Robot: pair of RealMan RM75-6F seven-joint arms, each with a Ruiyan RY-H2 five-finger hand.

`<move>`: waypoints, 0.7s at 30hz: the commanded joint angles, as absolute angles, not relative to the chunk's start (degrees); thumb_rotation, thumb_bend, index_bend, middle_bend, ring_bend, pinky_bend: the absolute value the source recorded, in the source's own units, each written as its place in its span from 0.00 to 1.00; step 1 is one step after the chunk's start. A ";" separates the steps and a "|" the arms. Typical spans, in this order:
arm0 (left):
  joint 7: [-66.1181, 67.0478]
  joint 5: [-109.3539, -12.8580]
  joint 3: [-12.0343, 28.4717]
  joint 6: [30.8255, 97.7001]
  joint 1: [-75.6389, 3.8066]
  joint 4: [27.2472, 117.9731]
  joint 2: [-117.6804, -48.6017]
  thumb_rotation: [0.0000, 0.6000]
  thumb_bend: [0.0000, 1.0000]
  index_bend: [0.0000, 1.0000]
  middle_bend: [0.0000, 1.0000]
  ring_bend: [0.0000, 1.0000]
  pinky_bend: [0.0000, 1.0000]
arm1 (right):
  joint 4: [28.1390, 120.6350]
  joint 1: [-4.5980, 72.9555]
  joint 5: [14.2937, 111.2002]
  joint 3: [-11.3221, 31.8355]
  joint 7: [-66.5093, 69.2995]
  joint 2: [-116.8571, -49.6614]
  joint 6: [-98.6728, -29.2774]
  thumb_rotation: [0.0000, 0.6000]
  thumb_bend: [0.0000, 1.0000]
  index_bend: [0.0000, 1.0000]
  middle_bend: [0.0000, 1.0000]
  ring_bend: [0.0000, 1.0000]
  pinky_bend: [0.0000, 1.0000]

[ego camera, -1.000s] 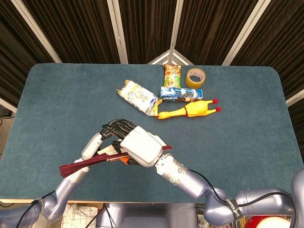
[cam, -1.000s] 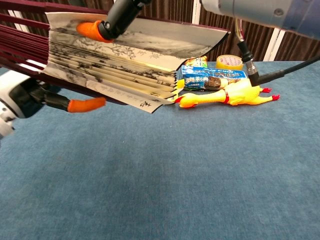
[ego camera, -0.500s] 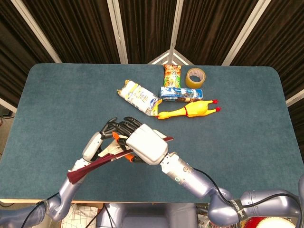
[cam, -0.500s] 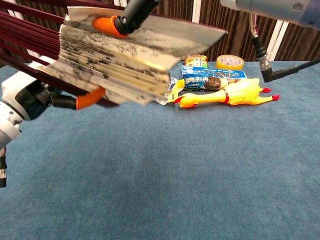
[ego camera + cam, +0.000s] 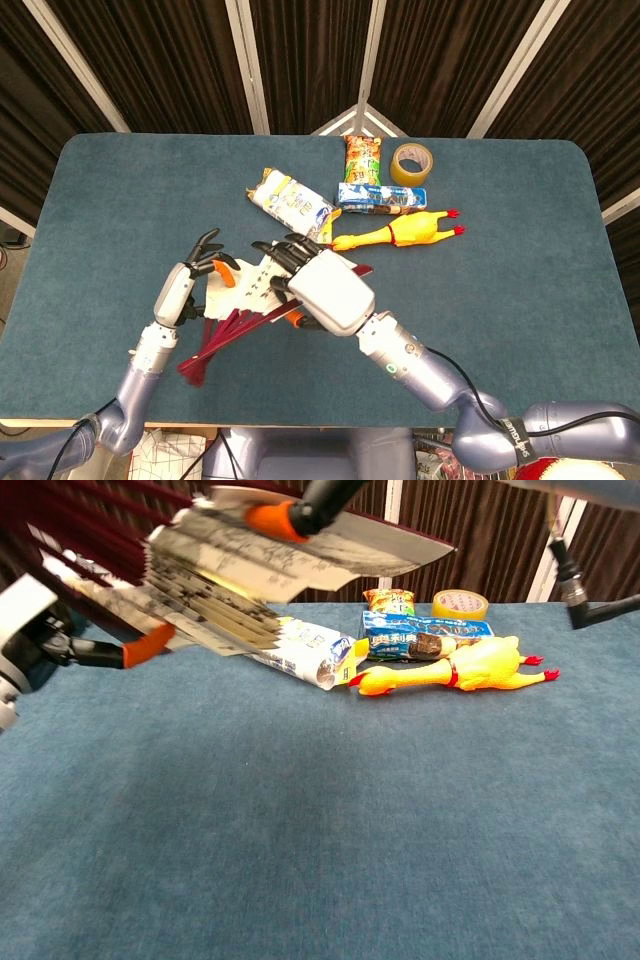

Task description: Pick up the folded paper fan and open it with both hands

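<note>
I see the paper fan (image 5: 243, 300) part-spread, held above the table (image 5: 520, 260) | my left hand (image 5: 190, 290) grips its 9 o'clock edge, fingers apparently splayed | my right hand (image 5: 325, 290) clasps the 3 o'clock edge | rubber chicken (image 5: 395, 233) at 1 o'clock

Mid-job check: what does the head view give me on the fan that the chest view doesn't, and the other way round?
Only the head view shows the whole right hand, the left hand and the fan's dark red ribs converging at the pivot. Only the chest view shows the underside of the paper fan, with its inked pleats partly spread. Both show orange fingertips gripping the fan above the table, plus the rubber chicken and tape roll beyond.
</note>
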State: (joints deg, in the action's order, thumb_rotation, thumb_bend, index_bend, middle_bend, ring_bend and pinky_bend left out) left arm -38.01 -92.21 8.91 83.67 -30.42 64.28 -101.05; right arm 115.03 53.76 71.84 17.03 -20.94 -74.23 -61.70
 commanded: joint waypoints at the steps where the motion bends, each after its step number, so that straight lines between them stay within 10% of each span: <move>1: -37.05 -92.29 9.51 84.76 -30.43 62.39 -100.39 1.00 0.60 0.83 0.40 0.05 0.20 | 113.62 52.91 72.20 16.83 -20.29 -72.87 -62.03 1.00 0.51 0.78 0.16 0.22 0.18; 21: -32.47 -91.72 12.72 92.27 -30.84 49.92 -101.35 1.00 0.58 0.82 0.40 0.05 0.20 | 101.56 47.62 74.62 14.67 -10.41 -71.19 -63.97 1.00 0.51 0.78 0.16 0.22 0.18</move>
State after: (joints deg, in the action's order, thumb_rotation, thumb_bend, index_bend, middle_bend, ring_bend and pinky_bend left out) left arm -32.83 -91.38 12.87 91.70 -30.86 50.56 -101.23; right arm 102.92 48.36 74.24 15.10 -11.27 -71.08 -63.58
